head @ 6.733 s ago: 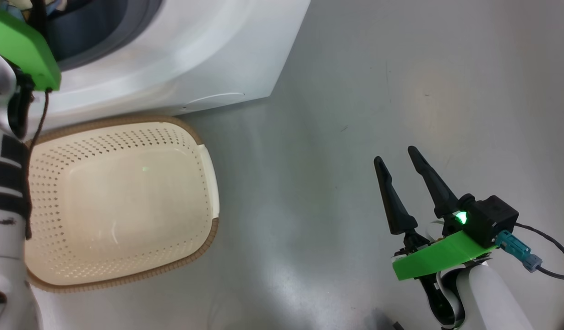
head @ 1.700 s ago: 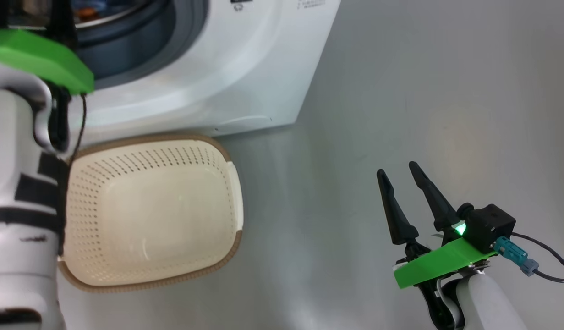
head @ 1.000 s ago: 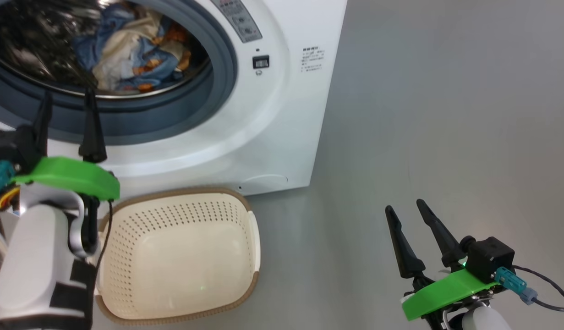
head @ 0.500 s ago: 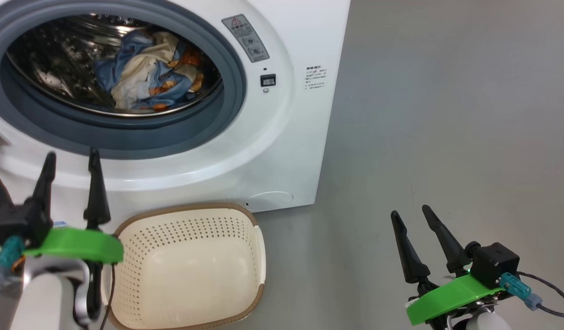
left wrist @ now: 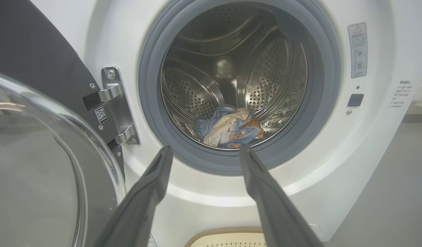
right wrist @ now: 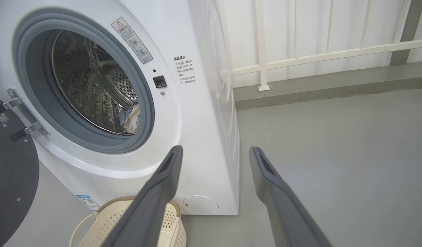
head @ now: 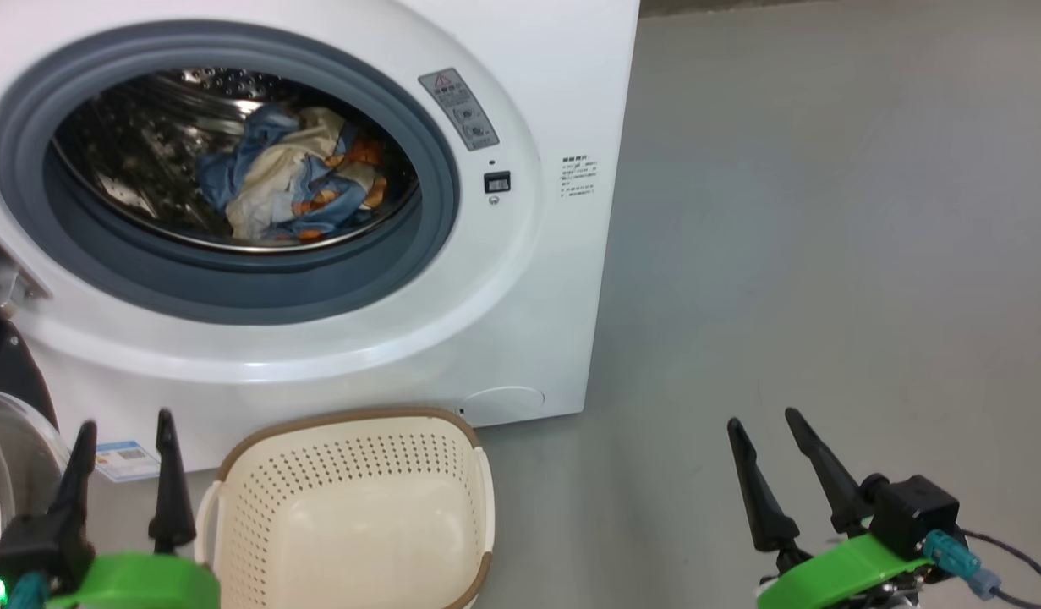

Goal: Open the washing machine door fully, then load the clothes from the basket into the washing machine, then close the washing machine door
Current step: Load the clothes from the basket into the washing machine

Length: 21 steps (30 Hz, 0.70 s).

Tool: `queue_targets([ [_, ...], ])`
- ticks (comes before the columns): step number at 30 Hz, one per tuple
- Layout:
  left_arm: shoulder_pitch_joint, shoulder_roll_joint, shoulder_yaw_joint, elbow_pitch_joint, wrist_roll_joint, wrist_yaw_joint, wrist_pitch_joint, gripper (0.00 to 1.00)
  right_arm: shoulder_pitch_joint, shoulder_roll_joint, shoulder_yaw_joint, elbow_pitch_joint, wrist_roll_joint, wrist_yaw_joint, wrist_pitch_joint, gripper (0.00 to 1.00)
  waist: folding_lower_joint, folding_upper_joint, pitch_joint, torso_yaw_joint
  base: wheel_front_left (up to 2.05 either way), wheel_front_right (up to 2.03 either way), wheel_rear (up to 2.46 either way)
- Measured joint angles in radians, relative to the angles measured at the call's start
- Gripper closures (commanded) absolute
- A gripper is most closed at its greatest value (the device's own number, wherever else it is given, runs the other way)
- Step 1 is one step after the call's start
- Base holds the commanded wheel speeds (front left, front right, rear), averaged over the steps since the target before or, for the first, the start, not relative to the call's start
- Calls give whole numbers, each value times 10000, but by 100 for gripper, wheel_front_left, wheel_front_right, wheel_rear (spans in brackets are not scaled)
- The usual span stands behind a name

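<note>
The white washing machine stands with its round door swung open to the left, glass bowl facing out. The light-blue and cream clothes lie in the steel drum, also seen as clothes and clothes. The cream basket sits on the floor below the opening, with nothing in it. My left gripper is open and empty, left of the basket and below the drum mouth, pointing at it. My right gripper is open and empty over bare floor, right of the machine.
Grey floor stretches to the right of the machine. A white railing and wall stand behind it. The open door hangs on a steel hinge, close on my left gripper's left.
The head camera has tilted up, bringing the whole drum mouth into view. My left gripper has drawn back from the gasket and up beside the basket. The right gripper has risen a little.
</note>
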Motion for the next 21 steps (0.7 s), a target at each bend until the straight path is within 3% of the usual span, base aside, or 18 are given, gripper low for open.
queue_targets([
  [11,2069,-336,405,-1087,309,174,2,0,432,8,-178,-211,-401,0,0,0,0,0,-380,-94,0,0,0],
  [21,2480,-583,190,-1446,642,-4,2,0,517,12,-334,-362,-472,0,0,0,0,-1,-461,-101,0,0,0],
])
